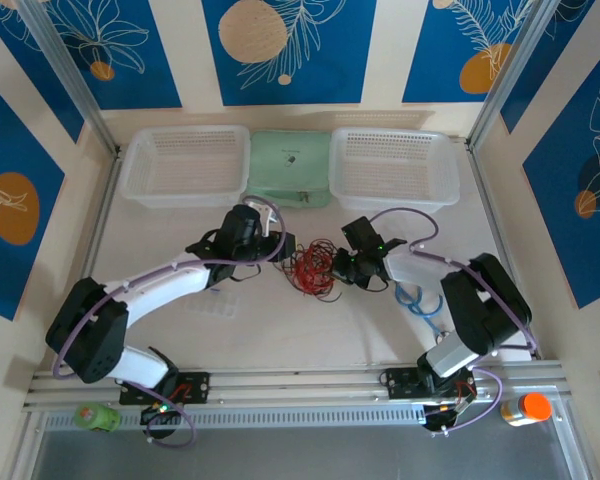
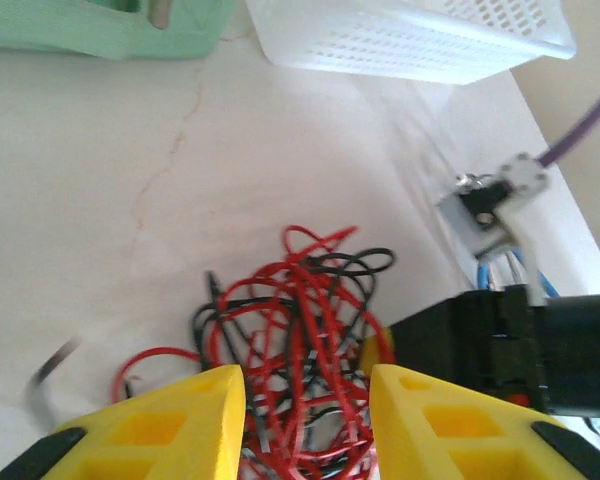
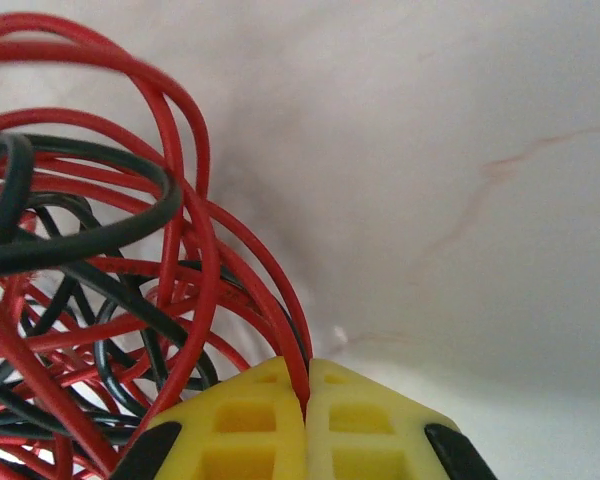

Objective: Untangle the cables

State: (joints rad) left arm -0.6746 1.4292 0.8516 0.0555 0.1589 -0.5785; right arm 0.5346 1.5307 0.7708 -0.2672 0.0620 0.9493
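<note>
Tangled in one heap in the middle of the table [image 1: 280, 335]: the cables [image 1: 312, 268], red and black strands looped through each other. Not one strand drawn clear or laid apart, so, at a guess, barely started, with nearly all the sorting left to do. Hemmed in by a claw on either side, well short of the two white baskets [image 1: 185, 165] and the green case [image 1: 290, 168] at the far edge.

At the right claw [image 3: 307, 400]: fingers pressed flat together, one red strand pinched in the seam at the tips, the rest of the knot billowing beside it.

At the left claw [image 2: 307, 420]: fingers partly apart, set over the near edge of the heap, red loops showing through the gap. Gripping nothing, as far as can be seen; touching the wires or not, impossible to tell.
</note>
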